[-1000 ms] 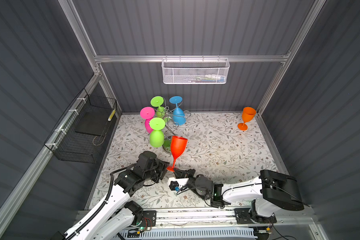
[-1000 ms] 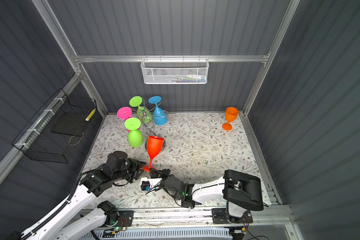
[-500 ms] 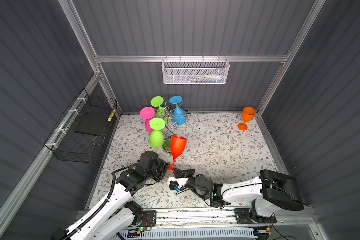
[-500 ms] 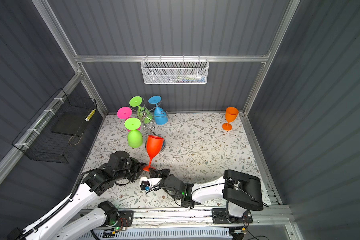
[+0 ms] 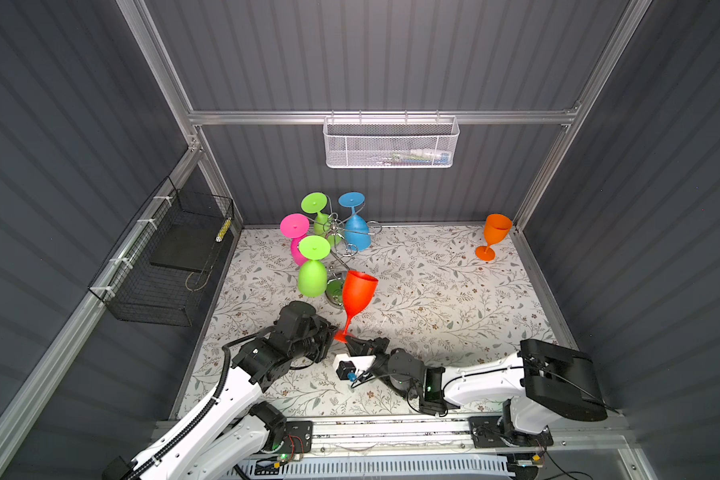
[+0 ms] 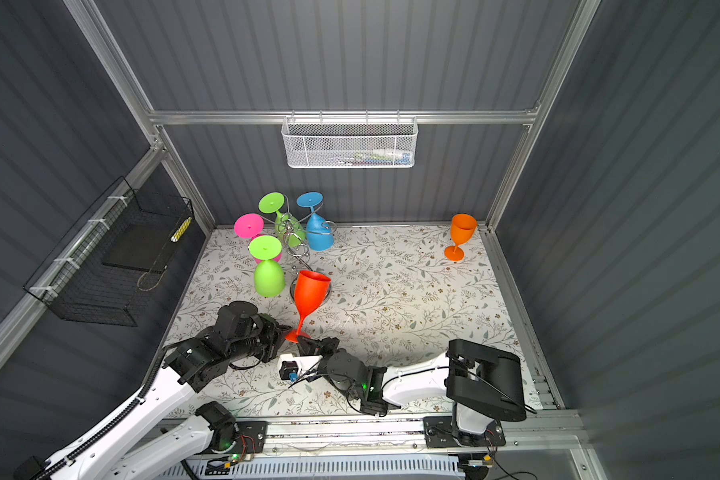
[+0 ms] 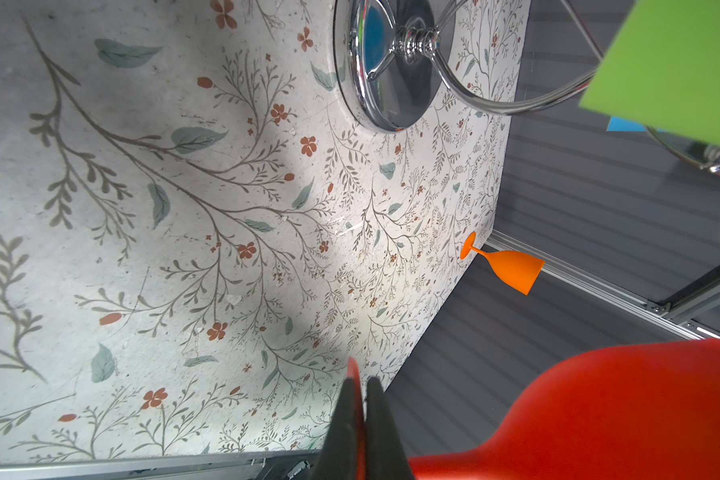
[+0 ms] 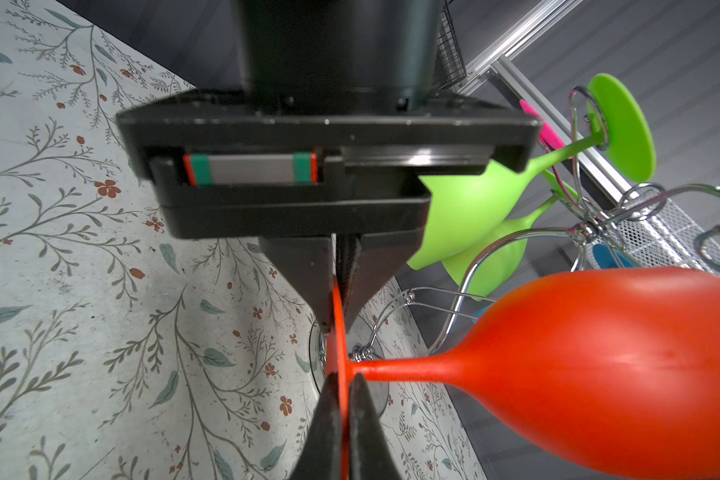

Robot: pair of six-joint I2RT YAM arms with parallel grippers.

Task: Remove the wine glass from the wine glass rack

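Right wrist view: matte red wine glass (image 8: 599,365), off and beside the chrome wire wine glass rack (image 8: 587,230), stem near upright, bowl up; left gripper (image 8: 341,311) and right gripper (image 8: 344,395) clamp its disc foot.

**Rack behind the fingers**

The wine glass (image 5: 358,291) is upright, its foot between the left fingers (image 7: 381,428) and the right fingers (image 8: 325,432). Just behind them on the worktop (image 5: 433,299) stands the wine glass rack (image 7: 387,95), hung with glasses (image 5: 312,278). Well behind, far to their right, stands another glass (image 5: 494,232).
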